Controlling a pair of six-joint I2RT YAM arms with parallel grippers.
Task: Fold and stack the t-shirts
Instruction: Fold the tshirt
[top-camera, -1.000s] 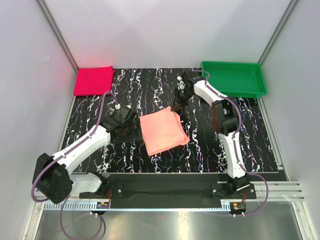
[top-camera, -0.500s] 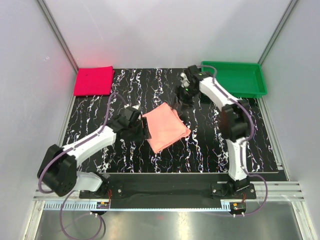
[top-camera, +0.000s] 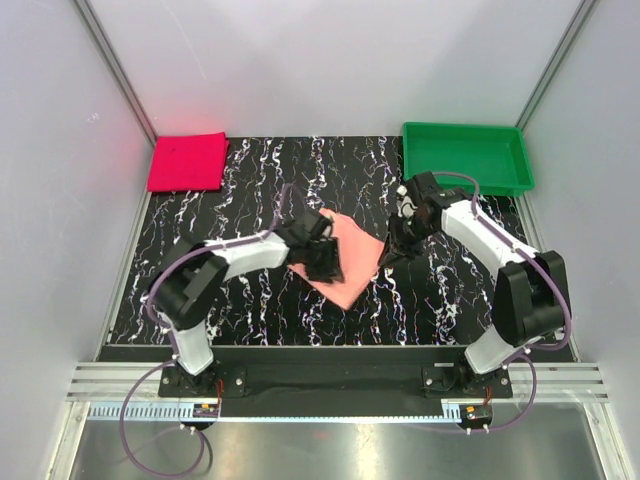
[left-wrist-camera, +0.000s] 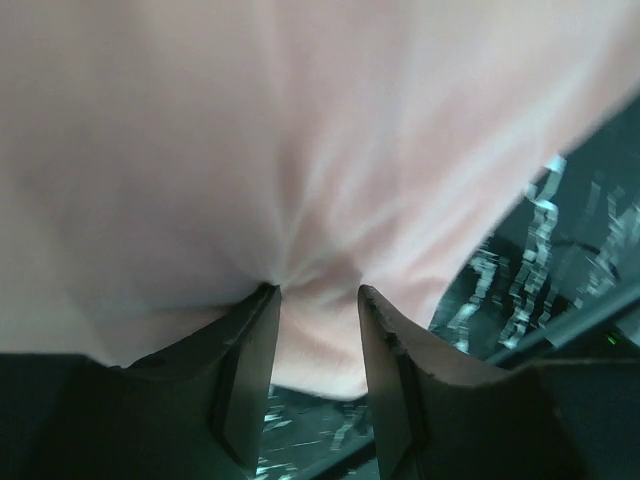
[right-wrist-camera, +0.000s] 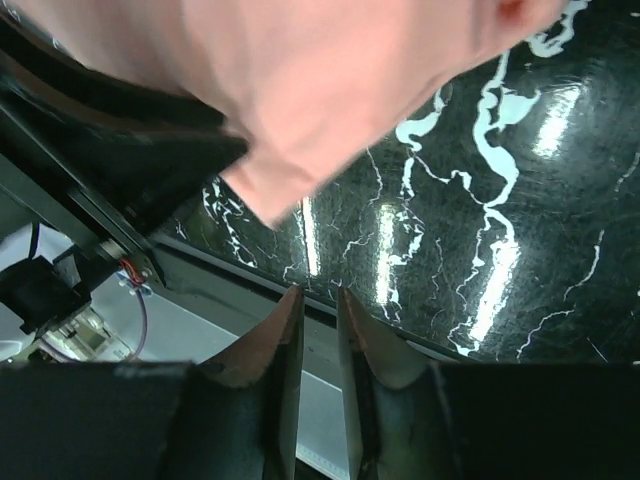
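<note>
Salmon-pink t-shirt (top-camera: 355, 262) noted folded at centre of desk (top-camera: 250, 180). Left pincer (left-wrist-camera: 318, 290) is over it, fingers partly apart, with no cloth in the grip. Right pincer (right-wrist-camera: 318, 292) is placed just beside the shirt's right edge, narrowly parted, nothing held. Magenta t-shirt (top-camera: 187, 162) is folded in the far-left corner, well apart.

The left arm (top-camera: 235, 255) folds at the elbow and reaches rightward, the left pincer (top-camera: 328, 268) tipped down with fingers partly apart, the right arm (top-camera: 480, 228) stretches toward it, the right pincer (top-camera: 388, 254) angled down, fingers a slit apart.
</note>
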